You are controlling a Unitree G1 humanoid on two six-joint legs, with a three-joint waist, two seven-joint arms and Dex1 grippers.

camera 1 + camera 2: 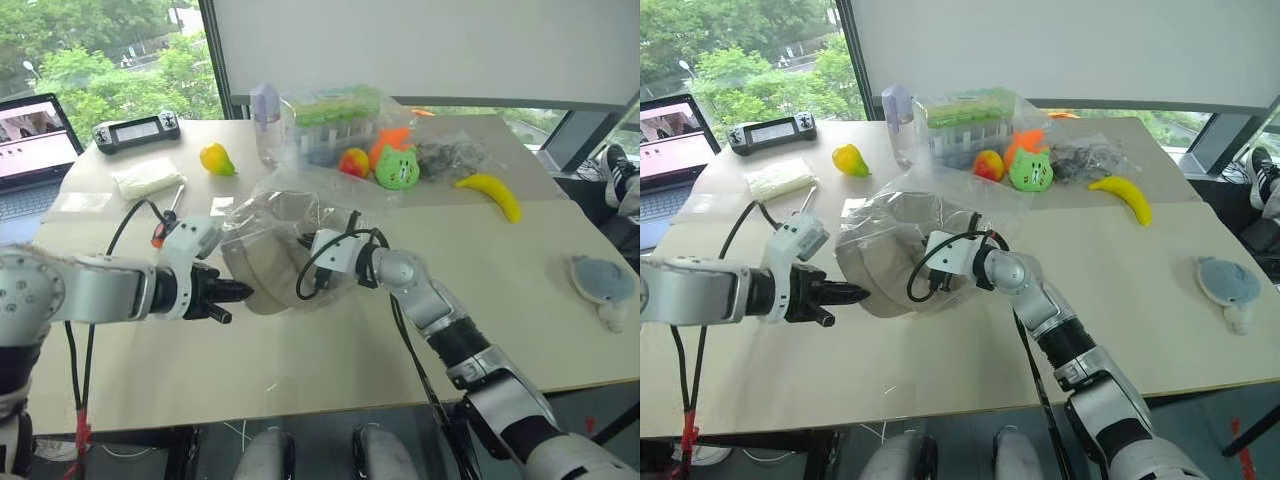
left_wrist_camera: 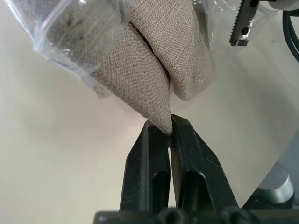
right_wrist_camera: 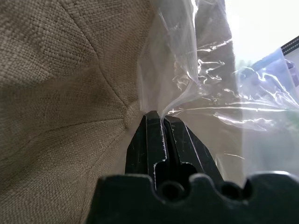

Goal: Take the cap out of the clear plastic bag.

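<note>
The left gripper (image 2: 169, 133) is clamped shut on a folded corner of the cap (image 2: 149, 70), the fabric pinched right at its fingertips; in the head views it sits at the near-left edge of the bag (image 1: 290, 225). The right gripper (image 3: 161, 119) is likewise closed, nipping a fold of the clear film, with the cap's crown pressed just beside it inside the plastic. From the left gripper the cap runs away toward the table's middle and the right gripper, so the two grips stand at opposite ends of the bundle, held above the table (image 1: 330, 350). Most of the cap is still inside the bag; only the pinched corner pokes out of the mouth on the left. The way out, I judge, is along that line: left pulling away while right holds the bag back. Behind stands a wrapped pale basket with a green top.
</note>
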